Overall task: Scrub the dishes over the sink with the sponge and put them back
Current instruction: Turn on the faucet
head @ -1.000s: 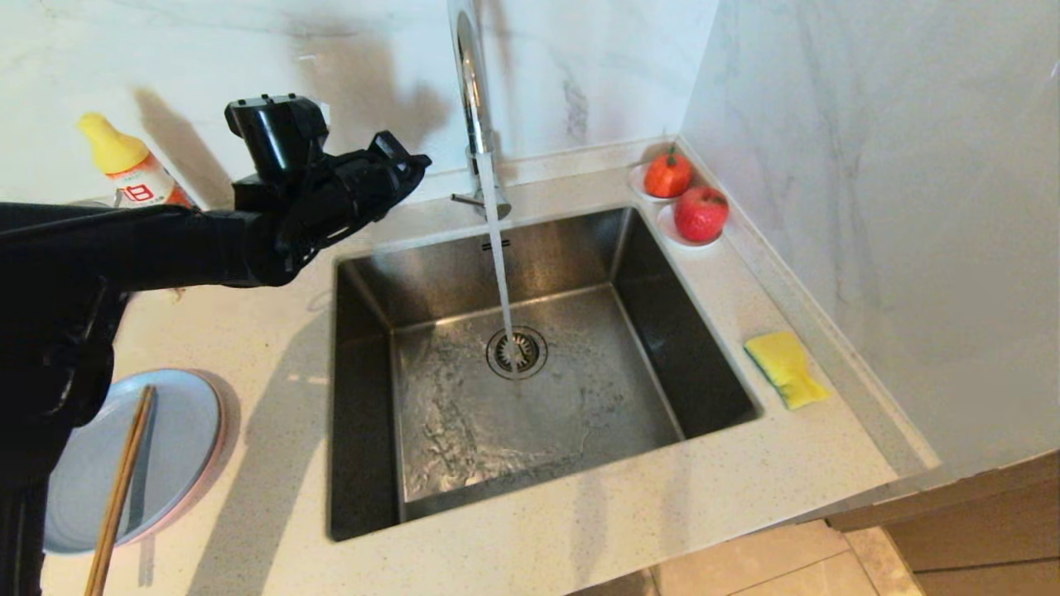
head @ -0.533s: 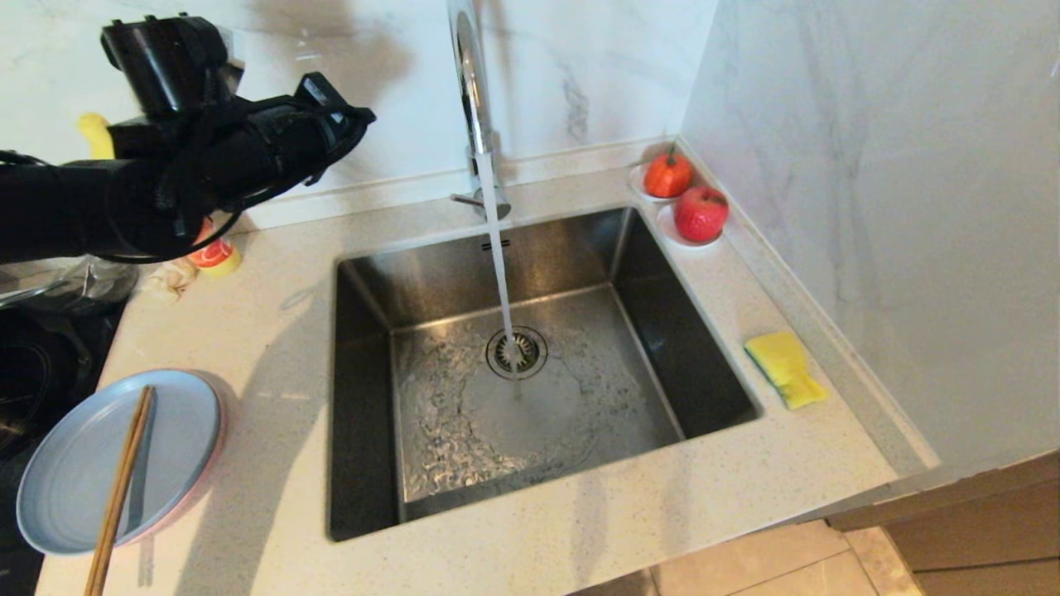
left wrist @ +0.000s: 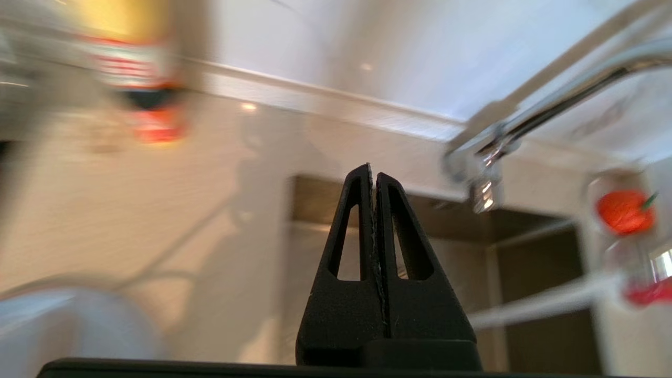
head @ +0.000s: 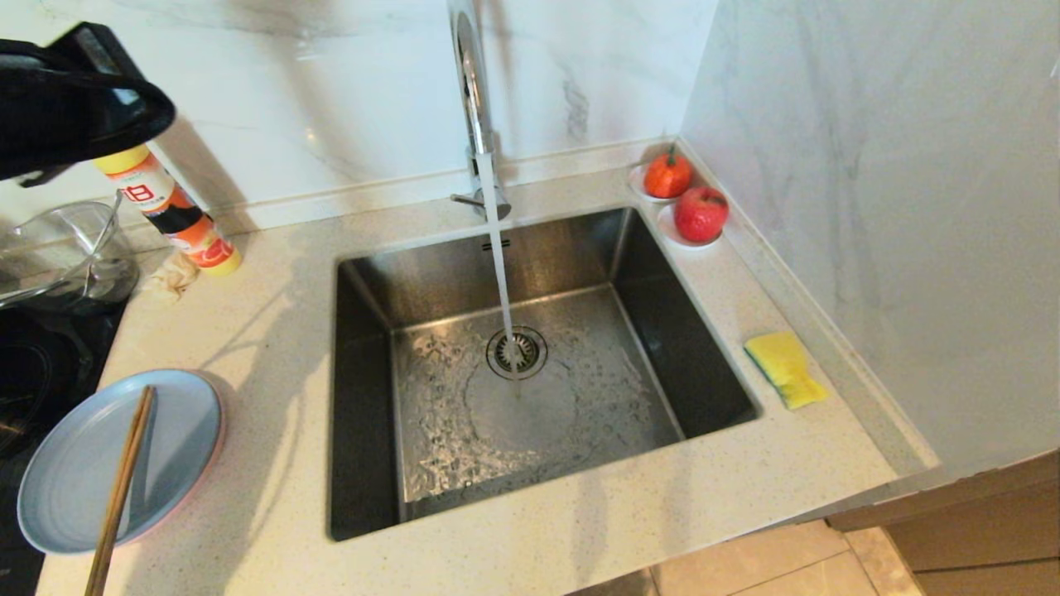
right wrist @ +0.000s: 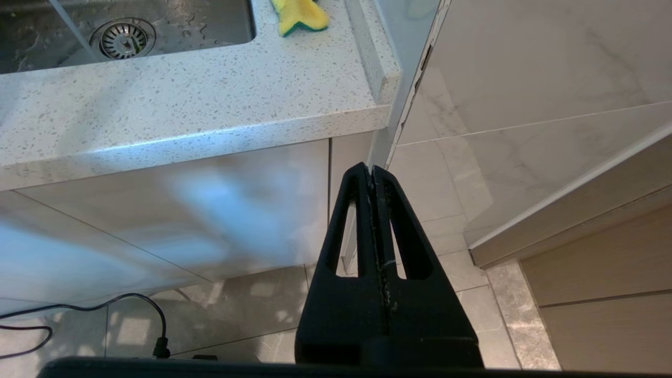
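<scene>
Lying sponge (head: pixel 785 368), long axis toward faucet wall (head: pixel 331 99).

This is a home kitchen. A square stainless-steel sink (head: pixel 530 364) is sunk into a speckled stone countertop (head: pixel 273 331), with a chrome faucet (head: pixel 472 91) running at twelve o'clock. Marble-look wall panels (head: pixel 869 165) back it. A dish-soap bottle (head: pixel 170 211) stands at ten o'clock; a black cooktop (head: pixel 33 364) lies at nine.
</scene>
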You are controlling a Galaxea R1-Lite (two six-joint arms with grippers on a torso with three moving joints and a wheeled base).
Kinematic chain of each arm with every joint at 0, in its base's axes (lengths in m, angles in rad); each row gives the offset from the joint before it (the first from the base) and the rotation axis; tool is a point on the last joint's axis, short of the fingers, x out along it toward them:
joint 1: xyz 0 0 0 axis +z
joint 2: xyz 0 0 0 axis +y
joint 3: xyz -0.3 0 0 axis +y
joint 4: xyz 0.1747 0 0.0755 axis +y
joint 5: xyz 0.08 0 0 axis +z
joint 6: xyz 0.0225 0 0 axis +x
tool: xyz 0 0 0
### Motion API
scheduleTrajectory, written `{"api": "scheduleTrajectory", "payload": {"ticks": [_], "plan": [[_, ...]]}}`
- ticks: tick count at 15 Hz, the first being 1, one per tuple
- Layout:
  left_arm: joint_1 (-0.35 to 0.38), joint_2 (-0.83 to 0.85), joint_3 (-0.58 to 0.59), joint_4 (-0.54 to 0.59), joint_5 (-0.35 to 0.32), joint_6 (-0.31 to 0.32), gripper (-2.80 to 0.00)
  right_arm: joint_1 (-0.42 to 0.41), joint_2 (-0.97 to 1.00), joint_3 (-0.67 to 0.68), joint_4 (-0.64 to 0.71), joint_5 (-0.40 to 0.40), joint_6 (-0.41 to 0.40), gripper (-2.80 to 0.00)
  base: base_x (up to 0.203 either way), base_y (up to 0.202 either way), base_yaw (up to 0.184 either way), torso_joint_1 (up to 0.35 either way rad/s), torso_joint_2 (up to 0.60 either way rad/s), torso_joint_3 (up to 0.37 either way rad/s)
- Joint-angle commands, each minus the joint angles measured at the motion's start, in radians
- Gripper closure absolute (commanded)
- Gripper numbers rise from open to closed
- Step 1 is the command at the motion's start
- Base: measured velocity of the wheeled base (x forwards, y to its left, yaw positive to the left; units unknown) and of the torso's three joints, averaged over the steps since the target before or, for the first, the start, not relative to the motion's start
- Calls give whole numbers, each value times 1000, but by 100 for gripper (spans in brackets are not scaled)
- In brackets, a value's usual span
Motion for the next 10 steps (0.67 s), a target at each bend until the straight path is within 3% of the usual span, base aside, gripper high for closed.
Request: {"api": "scheduleTrajectory", "payload": {"ticks": [1,6,8,10], "plan": [[0,-267,70,100,23,53,0,0,0,1,0,0,-1,0,0,0,0,0,0,0],[1,-619,199,430,56,113,0,0,0,0,0,0,-1,0,0,0,0,0,0,0],[4,-707,257,571,137,117,0,0,0,0,0,0,-1,0,0,0,0,0,0,0],[6,-778,375,629,195,116,0,0,0,2,0,0,-1,0,0,0,0,0,0,0]]}}
